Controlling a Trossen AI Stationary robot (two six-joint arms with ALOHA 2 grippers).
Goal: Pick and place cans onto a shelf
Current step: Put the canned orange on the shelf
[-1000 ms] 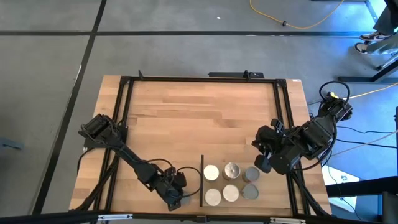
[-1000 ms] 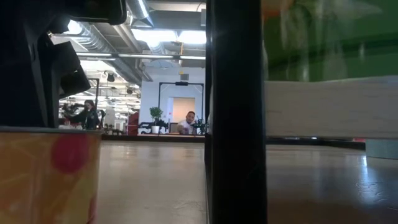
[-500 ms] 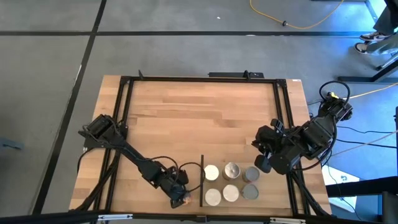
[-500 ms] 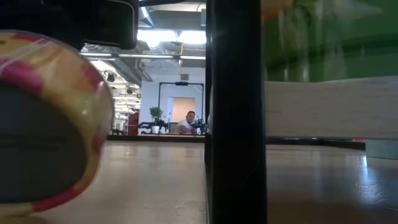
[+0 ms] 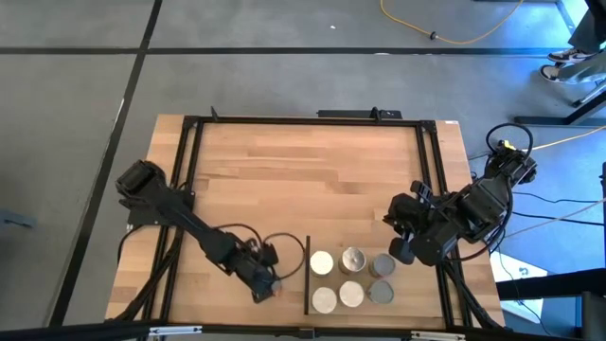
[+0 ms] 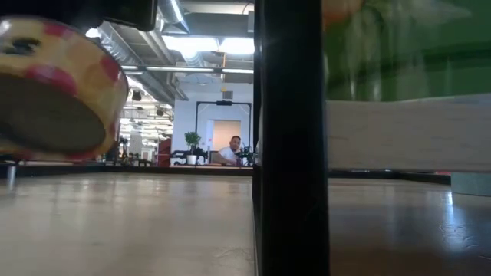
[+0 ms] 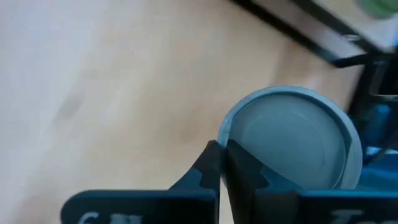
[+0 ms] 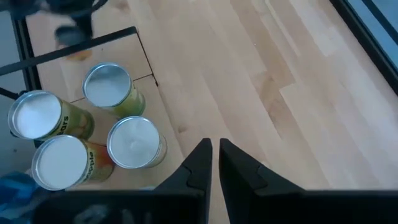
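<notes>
The left gripper (image 5: 266,283) sits low over the near part of the counter (image 5: 303,180), just left of the thin black strip (image 5: 307,275) that edges the shelf (image 5: 409,277). It is closed around a can (image 6: 54,92) with a yellow side and red patches. In the left wrist view the can (image 7: 292,140) shows as a flat grey round end pressed between the dark fingers (image 7: 208,171), with only a narrow slit between the fingertips. The low view shows this can tilted and lifted clear of the wood, its dark end facing the camera; from above it is only a small orange-pink spot beside the gripper.

The right gripper (image 5: 405,248) waits at the right side of the counter, near the shelf's far edge. In its own wrist view its fingers (image 8: 200,163) stand almost together with nothing between them.

Six cans (image 5: 351,278) stand upright on the shelf in two rows of three, close together. Their tops are white, cream or grey-silver. The right wrist view shows four of them (image 8: 109,84) more closely, with yellow-green sides and one orange-red label, which the high view hides. The low view is largely blocked by a black post (image 6: 290,138), with a green blur and a pale wood edge to its right. Far behind, a person (image 6: 233,152) sits in the room.
</notes>
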